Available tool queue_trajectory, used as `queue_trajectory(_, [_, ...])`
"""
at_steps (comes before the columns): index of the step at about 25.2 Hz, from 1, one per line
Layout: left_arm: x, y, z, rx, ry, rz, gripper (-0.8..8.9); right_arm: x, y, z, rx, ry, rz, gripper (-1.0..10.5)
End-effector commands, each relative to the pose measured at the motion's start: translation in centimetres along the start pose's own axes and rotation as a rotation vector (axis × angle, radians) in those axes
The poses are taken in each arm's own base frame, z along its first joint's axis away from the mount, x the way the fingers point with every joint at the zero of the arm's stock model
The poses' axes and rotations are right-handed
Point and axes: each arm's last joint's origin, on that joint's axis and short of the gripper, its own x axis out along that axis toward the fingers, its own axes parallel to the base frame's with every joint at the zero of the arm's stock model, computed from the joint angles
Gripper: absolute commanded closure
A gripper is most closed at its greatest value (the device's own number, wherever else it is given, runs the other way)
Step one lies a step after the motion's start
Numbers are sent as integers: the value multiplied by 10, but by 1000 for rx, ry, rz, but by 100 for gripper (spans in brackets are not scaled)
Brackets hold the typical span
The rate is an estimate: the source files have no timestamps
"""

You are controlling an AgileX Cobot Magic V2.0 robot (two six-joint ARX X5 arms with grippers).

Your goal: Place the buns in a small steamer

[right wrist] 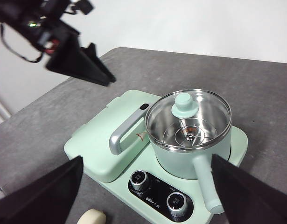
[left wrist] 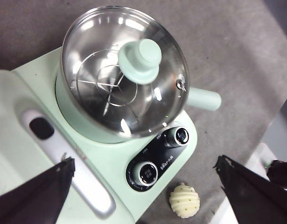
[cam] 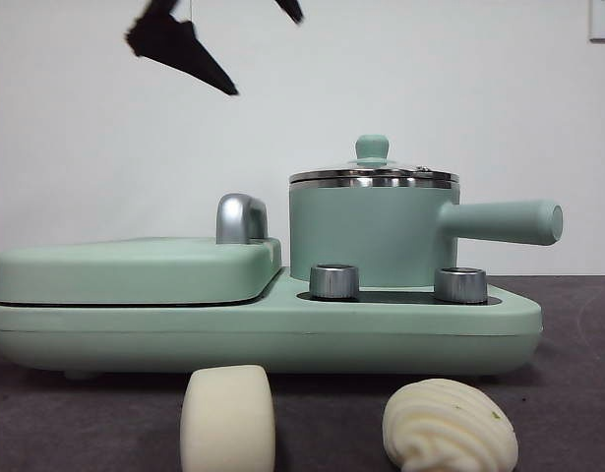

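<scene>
Grey tabletop, lidded small steamer (cam: 371, 234), both buns (cam: 228, 419) in front; left pincer (left wrist: 143, 186) and right pincer (right wrist: 145, 191) high, agape

A mint green cooker base (cam: 282, 329) sits on a dark grey table (cam: 568, 393). On its left half lies a flat lidded griddle (cam: 135, 267) with a chrome handle (cam: 240, 217). Two steel knobs (cam: 333, 280) stand on a black front panel (right wrist: 157, 198) bearing small print, perhaps a brand name. A white wall (cam: 105, 147) stands behind.
</scene>
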Motion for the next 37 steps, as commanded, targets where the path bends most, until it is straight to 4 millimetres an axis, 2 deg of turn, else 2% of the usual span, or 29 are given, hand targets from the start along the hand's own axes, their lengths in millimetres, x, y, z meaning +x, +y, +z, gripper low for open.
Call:
queue_trajectory(1, [9, -4, 21, 44, 11, 18, 321, -2, 2, 4, -1, -13, 5, 511])
queue_trajectory(6, [29, -9, 46, 70, 47, 57, 321, -2, 2, 4, -1, -13, 4, 511])
queue_trajectory(11, [52, -14, 62, 94, 66, 60, 321, -2, 2, 4, -1, -13, 4, 511])
queue_trajectory(27, [129, -35, 62, 272, 99, 211, 324, -2, 2, 4, 1, -11, 4, 511])
queue_trajectory(30, [131, -41, 62, 303, 87, 203, 412, -2, 2, 4, 1, -10, 3, 511])
queue_trajectory(33, [131, -41, 62, 312, 89, 202, 437, -2, 2, 4, 1, -10, 3, 511])
queue_trajectory(37, [132, -41, 61, 318, 99, 202, 595, -2, 2, 4, 1, -10, 3, 511])
